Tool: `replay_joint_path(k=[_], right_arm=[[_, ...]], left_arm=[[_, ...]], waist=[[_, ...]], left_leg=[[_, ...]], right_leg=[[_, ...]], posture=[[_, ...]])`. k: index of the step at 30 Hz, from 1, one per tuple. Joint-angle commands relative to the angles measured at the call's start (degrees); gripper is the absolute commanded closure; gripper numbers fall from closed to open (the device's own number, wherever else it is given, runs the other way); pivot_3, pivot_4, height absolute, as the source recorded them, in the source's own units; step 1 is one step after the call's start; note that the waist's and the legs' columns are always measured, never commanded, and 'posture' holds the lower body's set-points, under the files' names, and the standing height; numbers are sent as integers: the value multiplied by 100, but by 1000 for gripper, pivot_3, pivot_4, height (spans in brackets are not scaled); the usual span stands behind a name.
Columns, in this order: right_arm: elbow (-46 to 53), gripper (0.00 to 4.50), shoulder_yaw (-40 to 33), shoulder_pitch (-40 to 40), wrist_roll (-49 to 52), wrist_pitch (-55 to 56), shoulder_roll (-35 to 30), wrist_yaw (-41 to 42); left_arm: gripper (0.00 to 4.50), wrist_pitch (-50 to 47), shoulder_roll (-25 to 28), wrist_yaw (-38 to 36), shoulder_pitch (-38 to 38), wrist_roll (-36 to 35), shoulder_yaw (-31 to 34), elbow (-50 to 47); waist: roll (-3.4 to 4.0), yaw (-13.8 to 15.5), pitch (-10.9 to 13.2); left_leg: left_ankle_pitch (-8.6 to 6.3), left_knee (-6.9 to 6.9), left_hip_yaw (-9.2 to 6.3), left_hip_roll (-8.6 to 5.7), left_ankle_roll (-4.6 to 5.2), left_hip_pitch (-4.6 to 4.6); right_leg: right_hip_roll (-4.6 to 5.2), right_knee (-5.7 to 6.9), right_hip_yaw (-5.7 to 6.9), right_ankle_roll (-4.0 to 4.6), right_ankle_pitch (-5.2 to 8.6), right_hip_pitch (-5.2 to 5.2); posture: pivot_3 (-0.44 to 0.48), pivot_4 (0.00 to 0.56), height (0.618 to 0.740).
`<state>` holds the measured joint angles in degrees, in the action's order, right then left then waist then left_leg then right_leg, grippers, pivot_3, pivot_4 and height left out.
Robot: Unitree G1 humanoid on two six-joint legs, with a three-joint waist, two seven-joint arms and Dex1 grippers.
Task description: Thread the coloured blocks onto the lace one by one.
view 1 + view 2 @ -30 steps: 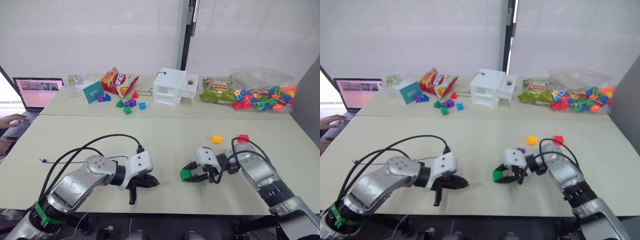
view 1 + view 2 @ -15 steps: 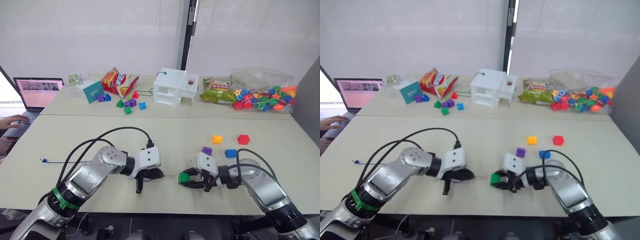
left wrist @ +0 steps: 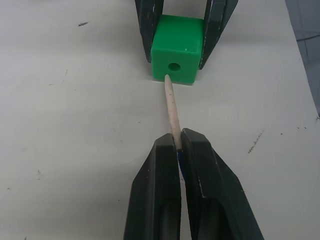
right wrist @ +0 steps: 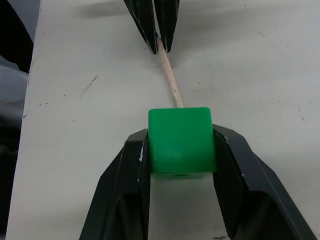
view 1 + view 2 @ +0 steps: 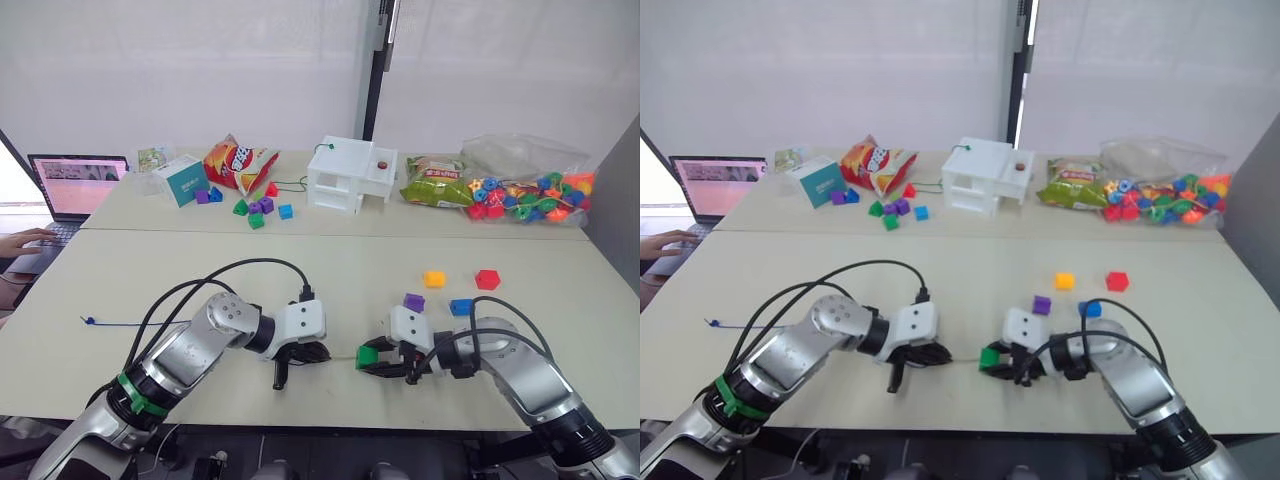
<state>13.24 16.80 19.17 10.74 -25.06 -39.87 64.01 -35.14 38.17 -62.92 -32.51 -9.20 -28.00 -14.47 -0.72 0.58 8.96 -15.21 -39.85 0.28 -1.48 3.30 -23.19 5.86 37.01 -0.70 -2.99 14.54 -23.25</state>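
Two grippers face each other over the table (image 5: 300, 270) — the right gripper (image 4: 180, 150) clamps the green block (image 4: 181, 140). The left gripper (image 3: 178, 142) pinches the lace (image 3: 171, 107) by its pale tip, which points at the block's hole just ahead of the fingers, not yet inside.

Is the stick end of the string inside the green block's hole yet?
Not yet. The lace tip touches the green block just below its hole.

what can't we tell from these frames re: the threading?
- Whether the lace tip is lined up with the green block's hole: in the left wrist view it ends just under the hole, depth unclear.
- Right wrist view: the block hides the tip's end and the hole.
- Head views: the tip between the left gripper and the right gripper shows only as a thin pale line.
- Laptop: cut off by the edge.
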Motion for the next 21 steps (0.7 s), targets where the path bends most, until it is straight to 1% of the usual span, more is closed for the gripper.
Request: replay_joint_path(k=[1, 6, 18, 21], right_arm=[[314, 3318, 110, 21, 39, 24, 11, 77], [437, 3318, 108, -12, 47, -66, 7, 39], [440, 3318, 105, -34, 19, -102, 4, 5], [459, 3318, 116, -50, 30, -126, 8, 4]], left_arm=[[4500, 181, -147, -101, -143, 10, -34, -41], [4500, 216, -310, -191, -187, 49, -91, -8], [4500, 69, -355, -368, -226, -18, 28, -112], [4500, 92, -555, -270, -235, 46, -80, -29]], waist=[[0, 1, 0], [0, 3, 0], [0, 8, 0], [0, 10, 0]], left_leg=[[0, 0, 0, 0, 0, 0], [0, -1, 0, 0, 0, -1], [0, -3, -1, 1, 1, 0], [0, -3, -2, 1, 1, 0]], right_leg=[[0, 0, 0, 0, 0, 0], [0, 0, 1, 0, 0, 0], [-1, 0, 1, 0, 0, 1], [-1, 0, 1, 0, 0, 2]], posture=[[0, 150, 740], [0, 150, 740], [0, 150, 740], [0, 150, 740]])
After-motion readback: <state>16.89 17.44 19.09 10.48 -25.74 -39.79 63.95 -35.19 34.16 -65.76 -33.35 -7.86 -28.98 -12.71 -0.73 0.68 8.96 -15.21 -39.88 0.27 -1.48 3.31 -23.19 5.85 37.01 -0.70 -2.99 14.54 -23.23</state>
